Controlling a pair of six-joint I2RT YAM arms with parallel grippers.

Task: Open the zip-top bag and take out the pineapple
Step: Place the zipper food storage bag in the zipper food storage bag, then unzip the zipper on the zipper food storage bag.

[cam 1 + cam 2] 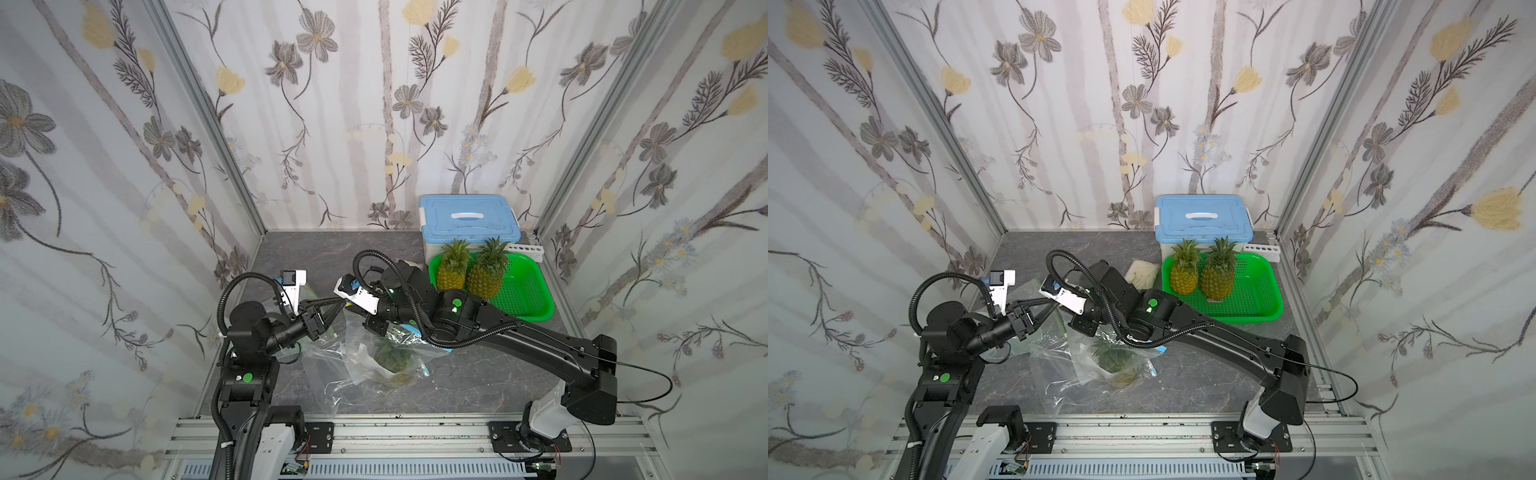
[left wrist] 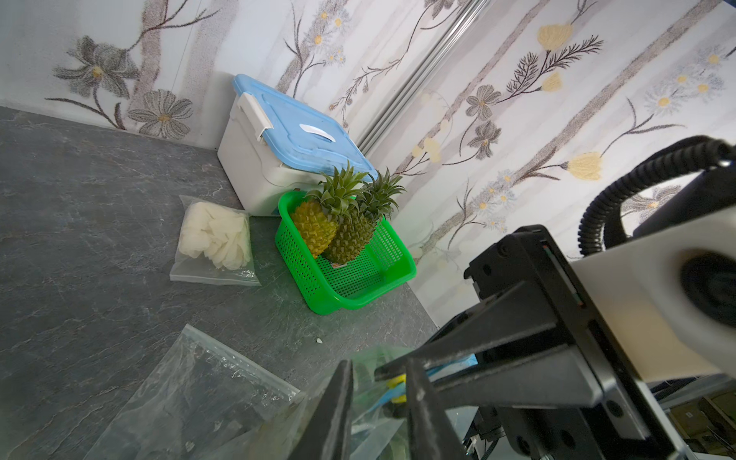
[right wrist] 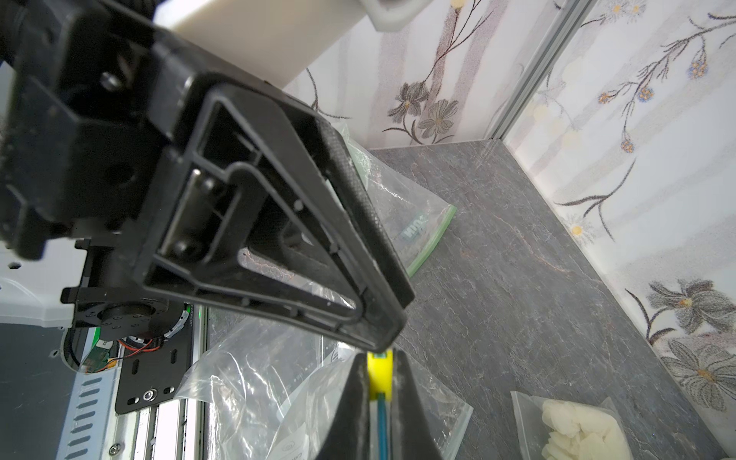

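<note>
Plainly, the right gripper [image 3: 379, 358] clenched the zip-top bag's [image 1: 357, 368] yellow slider [image 3: 380, 376]; the left gripper [image 2: 378, 364] straddled its edge, fingers [image 2: 330, 410] apart. The pineapple [image 1: 392, 359] lay inside, on the table [image 1: 478, 374]. Unpinched, the bag could drag along with the slider.

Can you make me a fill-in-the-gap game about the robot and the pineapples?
1. The green basket holds ___ pineapples.
2. The box behind the basket has a ___ lid.
3. The right gripper is shut on the ___ slider.
4. One more pineapple lies inside a clear zip-top ___.

Missing words: two, blue, yellow, bag.
</note>
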